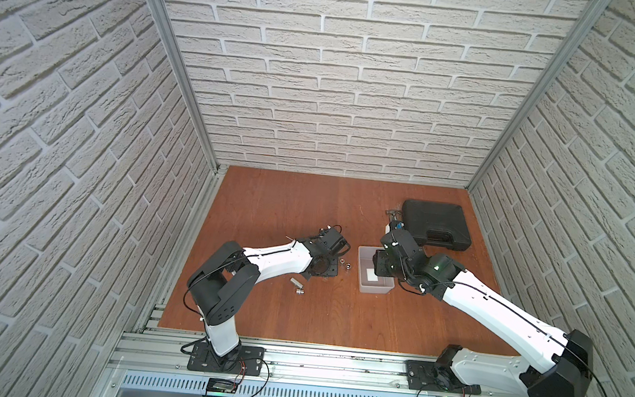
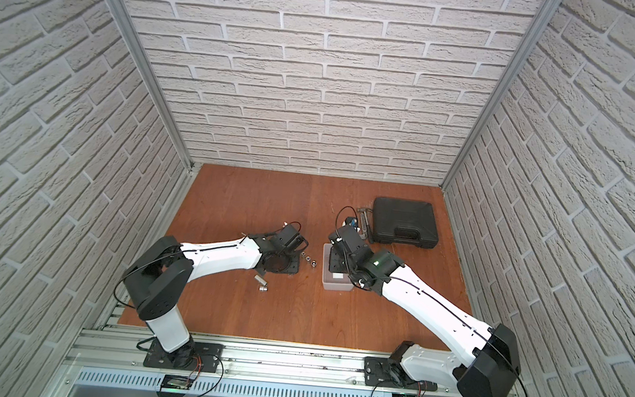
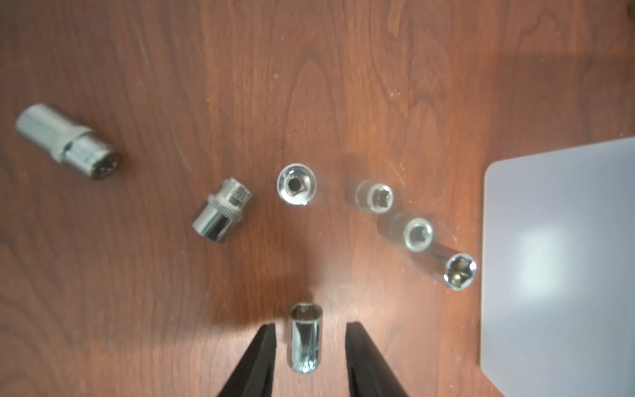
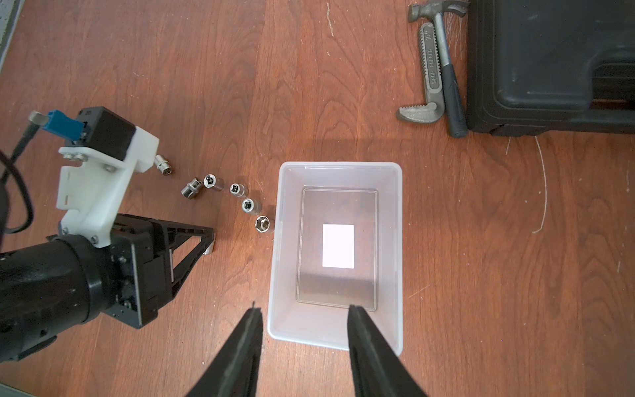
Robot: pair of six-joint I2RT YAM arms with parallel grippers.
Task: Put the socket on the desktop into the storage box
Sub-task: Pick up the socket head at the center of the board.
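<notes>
Several chrome sockets lie on the reddish-brown desktop [image 1: 269, 203]. One socket [image 3: 305, 338] sits between the black fingers of my left gripper [image 3: 311, 326], with a gap showing on each side, so the gripper is open around it. Others curve away from it, the nearest [image 3: 459, 271] close to the wall of the translucent storage box [image 3: 549, 257]. Two more sockets [image 1: 295, 283] lie by my left forearm. My right gripper [image 4: 305, 309] hangs open over one end of the storage box [image 4: 278, 240], which holds nothing but a white patch on its floor.
A black tool case [image 1: 438, 224] lies at the back right, with a hammer [image 4: 443, 62] and a pipe wrench [image 4: 427, 82] beside it. Brick-pattern walls close in the desktop on three sides. My left wrist [image 4: 103, 178] sits low, left of the box.
</notes>
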